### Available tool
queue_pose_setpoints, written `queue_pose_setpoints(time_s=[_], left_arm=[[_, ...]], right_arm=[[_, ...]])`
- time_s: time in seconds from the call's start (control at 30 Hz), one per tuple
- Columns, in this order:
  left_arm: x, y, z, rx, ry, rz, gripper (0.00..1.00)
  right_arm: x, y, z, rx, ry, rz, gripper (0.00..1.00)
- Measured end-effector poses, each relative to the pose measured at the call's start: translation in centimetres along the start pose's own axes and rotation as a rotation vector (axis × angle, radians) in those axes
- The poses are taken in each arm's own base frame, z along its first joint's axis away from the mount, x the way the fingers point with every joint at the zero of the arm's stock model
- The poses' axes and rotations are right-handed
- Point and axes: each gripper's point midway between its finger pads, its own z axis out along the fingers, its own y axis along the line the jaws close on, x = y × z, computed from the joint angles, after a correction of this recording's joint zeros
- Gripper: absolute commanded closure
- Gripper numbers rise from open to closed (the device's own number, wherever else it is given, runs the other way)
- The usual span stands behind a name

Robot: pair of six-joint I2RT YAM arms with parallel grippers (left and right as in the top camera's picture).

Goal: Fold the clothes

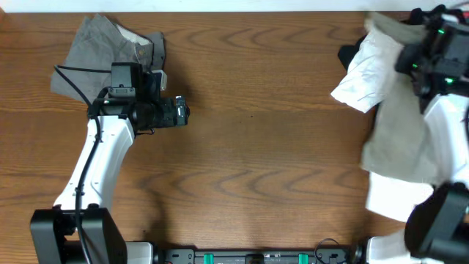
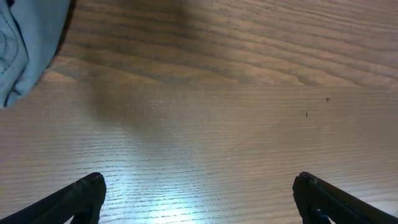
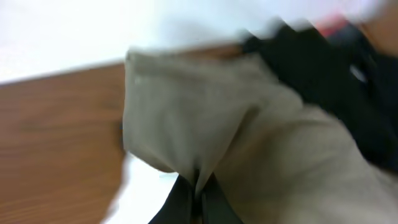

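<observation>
A folded grey garment (image 1: 102, 45) lies at the far left of the wooden table (image 1: 264, 154); its edge shows in the left wrist view (image 2: 25, 43). My left gripper (image 1: 182, 111) hovers to its right over bare wood, open and empty (image 2: 199, 193). A beige garment (image 1: 399, 125) hangs from my right gripper at the far right. My right gripper (image 1: 429, 62) is shut on a pinched fold of the beige garment (image 3: 205, 124), its fingers (image 3: 199, 196) closed on the cloth.
A white garment (image 1: 370, 70) and a black one (image 1: 350, 53) lie in a pile at the right edge. More white cloth (image 1: 392, 194) lies below the beige one. The black cloth also shows in the right wrist view (image 3: 323, 68).
</observation>
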Motion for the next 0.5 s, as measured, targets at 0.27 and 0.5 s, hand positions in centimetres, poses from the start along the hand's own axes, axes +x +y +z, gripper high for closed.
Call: queue_pose_setpoints(time_s=[0.27,0.5], left_arm=[[-1.4,-1.3,-3.8,0.011,-0.119,0.036,0.02],[-2.7,-1.8,-8.8,-0.002,-0.272,0.058,0.02]], right_arm=[[0.0,12.4,-3.1,-0.262,-0.022,-0.101,0.99],[0.9,16.3,-4.1,-0.357,-0.005,-0.117,0.99]])
